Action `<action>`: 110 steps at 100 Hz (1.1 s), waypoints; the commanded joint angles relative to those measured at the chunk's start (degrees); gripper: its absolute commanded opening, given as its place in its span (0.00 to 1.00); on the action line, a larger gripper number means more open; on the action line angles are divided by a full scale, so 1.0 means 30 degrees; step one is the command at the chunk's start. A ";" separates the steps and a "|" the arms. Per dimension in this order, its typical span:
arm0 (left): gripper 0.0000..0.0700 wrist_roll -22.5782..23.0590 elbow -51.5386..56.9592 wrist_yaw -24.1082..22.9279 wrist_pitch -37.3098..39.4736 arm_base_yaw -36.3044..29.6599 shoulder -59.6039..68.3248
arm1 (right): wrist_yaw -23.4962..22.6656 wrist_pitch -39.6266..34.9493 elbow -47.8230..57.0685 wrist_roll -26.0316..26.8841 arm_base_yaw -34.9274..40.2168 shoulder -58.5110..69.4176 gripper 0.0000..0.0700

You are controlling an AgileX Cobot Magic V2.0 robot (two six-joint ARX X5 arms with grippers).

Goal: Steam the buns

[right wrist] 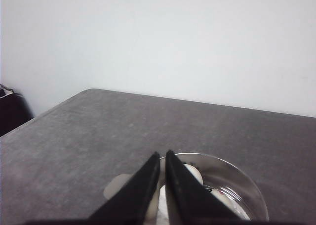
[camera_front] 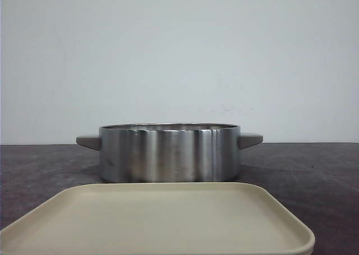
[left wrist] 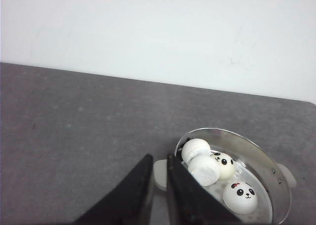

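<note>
Four white buns lie in a steel pot (left wrist: 247,142), as the left wrist view shows. One shows its plain back (left wrist: 196,148), one is tipped with its flat base up (left wrist: 204,169), one shows a panda face (left wrist: 225,164), and one has a panda face with a red bow (left wrist: 239,196). My left gripper (left wrist: 159,158) is shut and empty, above the pot's near handle (left wrist: 159,178). My right gripper (right wrist: 163,154) is shut and empty above the pot (right wrist: 237,168), hiding most of the buns (right wrist: 195,173). In the front view the pot (camera_front: 168,153) hides the buns, and no gripper shows.
An empty beige square plate (camera_front: 157,221) lies in front of the pot at the near edge. The pot has grey handles on both sides (camera_front: 88,141) (camera_front: 250,139). The dark grey tabletop (camera_front: 314,171) ends at a white wall.
</note>
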 commanded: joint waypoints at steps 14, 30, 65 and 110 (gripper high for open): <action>0.00 -0.0007 0.0219 0.0029 0.0211 -0.0087 0.0124 | -0.0029 0.0095 0.0306 -0.0087 0.0168 0.0036 0.02; 0.00 -0.0007 0.0219 0.0029 0.0211 -0.0087 0.0124 | -0.0036 -0.2346 0.0146 0.0029 -0.0991 -0.2164 0.02; 0.00 -0.0007 0.0219 0.0036 0.0211 -0.0087 0.0102 | -0.1894 -0.5013 -0.7592 -0.3548 -0.8772 -1.3253 0.02; 0.00 -0.0007 0.0219 0.0029 0.0211 -0.0087 0.0102 | -0.3585 -0.4860 -1.4528 -0.4320 -1.3988 -1.8520 0.02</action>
